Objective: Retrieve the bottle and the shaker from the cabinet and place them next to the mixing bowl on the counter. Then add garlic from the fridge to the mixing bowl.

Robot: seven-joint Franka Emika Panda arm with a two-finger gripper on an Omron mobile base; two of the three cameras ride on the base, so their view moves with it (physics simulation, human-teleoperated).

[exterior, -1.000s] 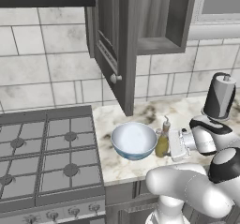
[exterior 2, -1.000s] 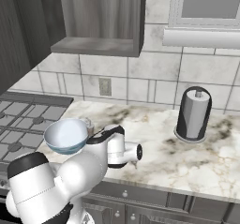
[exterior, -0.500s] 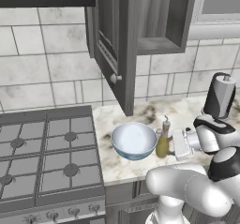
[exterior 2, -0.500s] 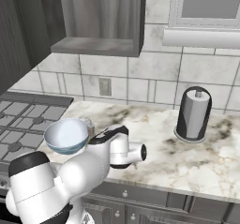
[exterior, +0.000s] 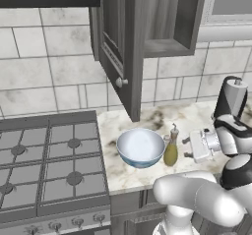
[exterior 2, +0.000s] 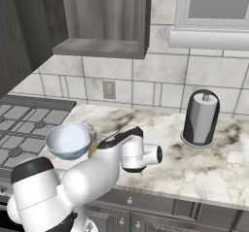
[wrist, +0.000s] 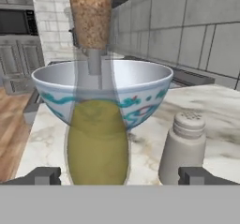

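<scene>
Where bottle (wrist: 97,138) stands, bowl (wrist: 145,85) partly hidden

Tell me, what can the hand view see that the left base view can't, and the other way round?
Hand view alone: the two dark fingertips spread wide apart.
Left base view alone: the open grey cabinet door and the dark paper-towel holder.
Both: the white-and-blue mixing bowl, a small pale shaker and the clear cork-stoppered bottle of yellow oil on the marble counter, and the black gas stove.
</scene>
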